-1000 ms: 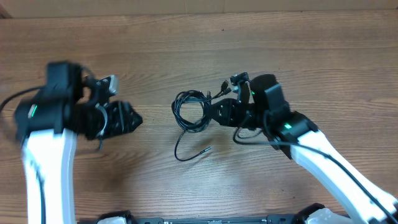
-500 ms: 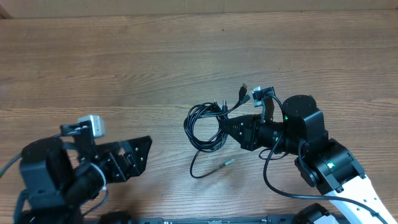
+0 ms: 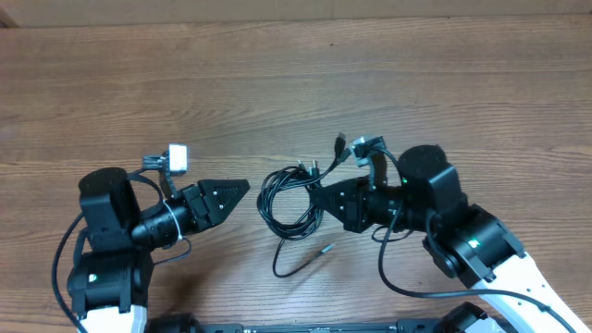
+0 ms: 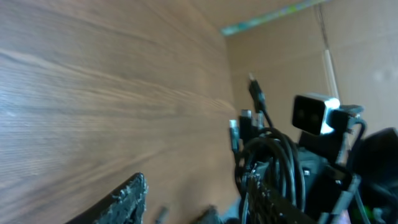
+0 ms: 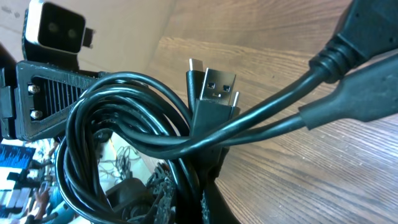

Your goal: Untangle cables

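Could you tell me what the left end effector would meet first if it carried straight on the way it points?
Most likely the coiled cables held by the right end effector; only bare table lies between, though relative height is unclear.

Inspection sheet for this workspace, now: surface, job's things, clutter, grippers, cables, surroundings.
Surface: wooden table, bare grain.
Job's things: thin black cables coiled in one looped bundle; plugs stick out of it; a loose end hangs above the table.
Clutter: nothing seen.
Grippers: right gripper shut on the thin black cables; left gripper beside the bundle, apart from it, holding nothing; its opening is unclear.
Cables: thicker arm cables loop off the right arm.
Surroundings: brown panel beyond the table's far edge.
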Action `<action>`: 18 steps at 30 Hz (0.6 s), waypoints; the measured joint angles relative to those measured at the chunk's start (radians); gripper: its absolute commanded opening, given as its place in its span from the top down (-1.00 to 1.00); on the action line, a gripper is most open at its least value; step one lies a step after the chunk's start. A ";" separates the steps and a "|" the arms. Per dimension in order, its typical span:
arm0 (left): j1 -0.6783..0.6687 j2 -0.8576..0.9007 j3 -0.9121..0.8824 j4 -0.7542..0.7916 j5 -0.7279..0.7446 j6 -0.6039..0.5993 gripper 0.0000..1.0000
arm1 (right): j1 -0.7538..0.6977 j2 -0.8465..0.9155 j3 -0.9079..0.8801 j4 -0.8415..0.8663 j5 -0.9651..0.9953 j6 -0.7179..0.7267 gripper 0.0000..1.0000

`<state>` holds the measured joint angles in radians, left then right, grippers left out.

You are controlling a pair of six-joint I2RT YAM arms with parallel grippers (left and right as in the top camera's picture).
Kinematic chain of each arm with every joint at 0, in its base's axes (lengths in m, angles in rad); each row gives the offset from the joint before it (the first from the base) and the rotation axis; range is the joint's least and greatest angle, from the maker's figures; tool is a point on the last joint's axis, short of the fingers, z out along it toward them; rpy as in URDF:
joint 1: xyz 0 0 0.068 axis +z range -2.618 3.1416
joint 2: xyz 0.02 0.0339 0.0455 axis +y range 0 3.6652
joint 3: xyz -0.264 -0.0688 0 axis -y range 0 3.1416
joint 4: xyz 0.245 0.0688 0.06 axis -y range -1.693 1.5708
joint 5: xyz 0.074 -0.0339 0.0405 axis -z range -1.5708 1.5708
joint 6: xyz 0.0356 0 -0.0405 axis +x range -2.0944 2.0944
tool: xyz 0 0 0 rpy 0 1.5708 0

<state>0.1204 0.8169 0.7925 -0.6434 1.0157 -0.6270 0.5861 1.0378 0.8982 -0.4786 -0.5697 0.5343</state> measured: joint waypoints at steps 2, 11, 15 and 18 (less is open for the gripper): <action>0.000 0.014 -0.008 0.006 0.031 -0.015 0.11 | 0.005 0.022 0.000 0.004 -0.001 0.000 0.92; -0.010 0.026 -0.012 0.016 0.080 -0.029 0.12 | 0.005 0.081 -0.001 0.029 0.000 0.000 0.92; -0.049 0.026 -0.012 0.016 0.076 -0.029 0.15 | 0.005 0.085 -0.001 0.074 -0.001 0.000 0.92; -0.076 0.029 -0.012 0.021 0.058 -0.029 0.19 | 0.004 0.085 -0.004 0.084 0.002 -0.004 0.92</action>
<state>0.0448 0.8459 0.7803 -0.6224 1.0733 -0.6559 0.5900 1.1233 0.8940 -0.3943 -0.5682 0.5304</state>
